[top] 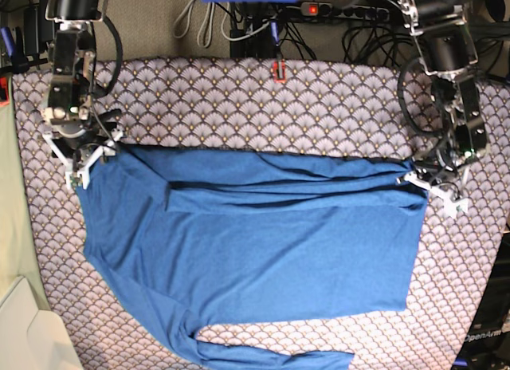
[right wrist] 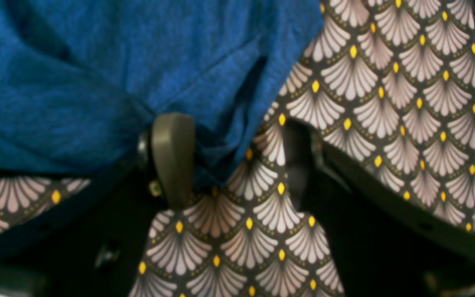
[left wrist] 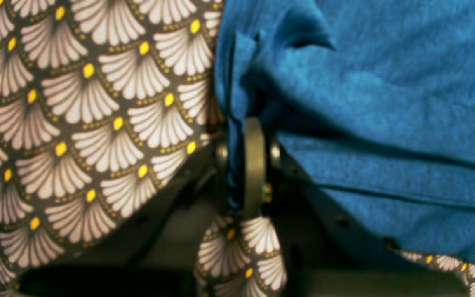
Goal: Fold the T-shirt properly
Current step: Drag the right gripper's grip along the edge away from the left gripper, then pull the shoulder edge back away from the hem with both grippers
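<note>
T-shirt (top: 263, 250) spread flat across patterned cloth (top: 239, 99) on bench, top edge folded over, one sleeve trailing off lower corner. Left fingers (left wrist: 241, 165) clamped narrow on T-shirt's hem corner. Right fingers (right wrist: 229, 161) spread wide at T-shirt's opposite top corner; fabric between them, grip unconfirmed. Risks: lifting unevenly with one corner loose, skewing fold line; pinching patterned cloth together with T-shirt, dragging it along; slack sleeve bunching under fold.

surface: scallop-patterned cloth (top: 335, 99) | on it: T-shirt (top: 279, 250) spread flat
</note>
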Controlling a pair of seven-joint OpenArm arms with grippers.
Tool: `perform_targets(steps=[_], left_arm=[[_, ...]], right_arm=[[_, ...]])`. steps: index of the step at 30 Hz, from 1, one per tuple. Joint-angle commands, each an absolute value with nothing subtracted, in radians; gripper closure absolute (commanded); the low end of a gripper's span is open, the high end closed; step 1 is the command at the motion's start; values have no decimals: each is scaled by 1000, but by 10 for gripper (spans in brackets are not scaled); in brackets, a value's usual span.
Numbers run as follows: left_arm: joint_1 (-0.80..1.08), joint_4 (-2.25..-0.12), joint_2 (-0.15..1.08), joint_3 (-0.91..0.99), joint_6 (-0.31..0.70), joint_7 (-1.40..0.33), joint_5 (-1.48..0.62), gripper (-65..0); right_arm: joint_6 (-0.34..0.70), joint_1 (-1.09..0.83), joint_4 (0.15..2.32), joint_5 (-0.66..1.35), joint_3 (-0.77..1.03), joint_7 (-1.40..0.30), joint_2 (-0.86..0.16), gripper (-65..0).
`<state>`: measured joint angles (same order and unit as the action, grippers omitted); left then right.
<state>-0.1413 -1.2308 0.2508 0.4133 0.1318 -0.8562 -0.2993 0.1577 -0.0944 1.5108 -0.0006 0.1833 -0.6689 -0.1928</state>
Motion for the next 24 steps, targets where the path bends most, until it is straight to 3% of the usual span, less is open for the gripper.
perform_targets(steps=[1, 7, 16, 24], left_arm=[[-157, -1250, 265, 417, 133, -857, -305, -5], [-162, -1253, 265, 417, 139, -923, -306, -5], [-131, -1256, 308, 417, 139, -931, -312, -5], [-64, -1385, 311, 418, 139, -987, -312, -5]], right_arm=[[156, -90, 1526, -2, 186, -645, -200, -294], [156, -99, 1526, -2, 186, -634, -205, 0], [157, -159, 1616, -2, 188, -630, -217, 0], [157, -226, 1699, -2, 186, -633, -239, 0]])
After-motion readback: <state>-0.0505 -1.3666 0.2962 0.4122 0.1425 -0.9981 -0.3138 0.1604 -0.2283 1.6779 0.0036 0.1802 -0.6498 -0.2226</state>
